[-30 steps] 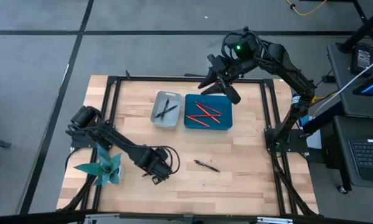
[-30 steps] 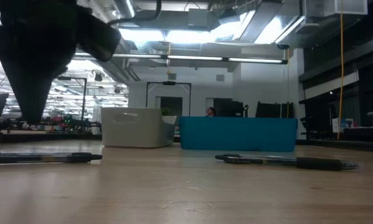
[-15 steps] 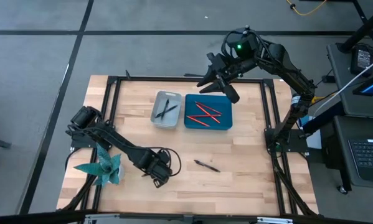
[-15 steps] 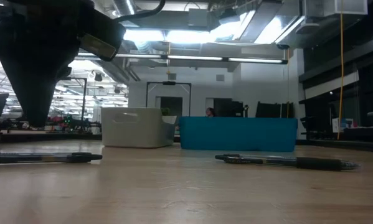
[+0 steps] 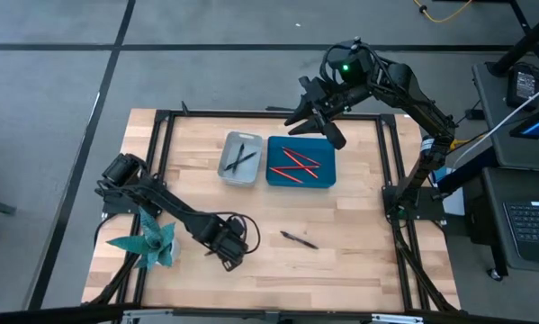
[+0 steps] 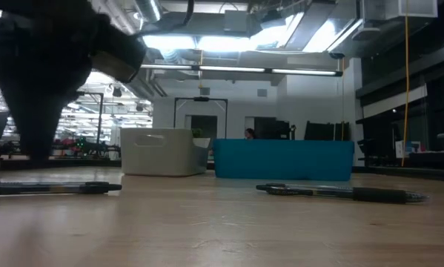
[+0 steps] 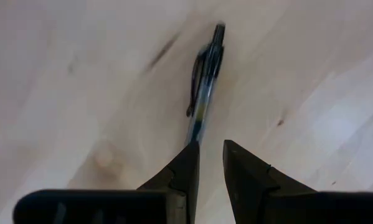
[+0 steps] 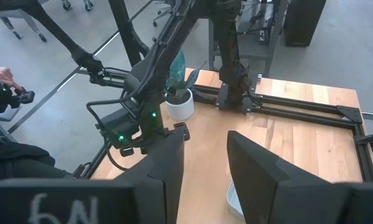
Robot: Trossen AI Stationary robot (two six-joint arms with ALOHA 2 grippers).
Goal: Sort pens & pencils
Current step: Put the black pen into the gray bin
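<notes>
Just beyond left jaws: pen [image 7: 205, 87]

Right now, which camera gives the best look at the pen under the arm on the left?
The left wrist view: the pen fills the picture just beyond the open left gripper. The low view shows it side-on. The high view hides it under the arm; the right wrist view does not show it.

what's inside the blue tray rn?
The blue tray holds red pencils lying crossed on its floor, seemingly four, exact count unclear. From table height its wall hides everything inside. The grey bin beside it holds dark pens.
</notes>
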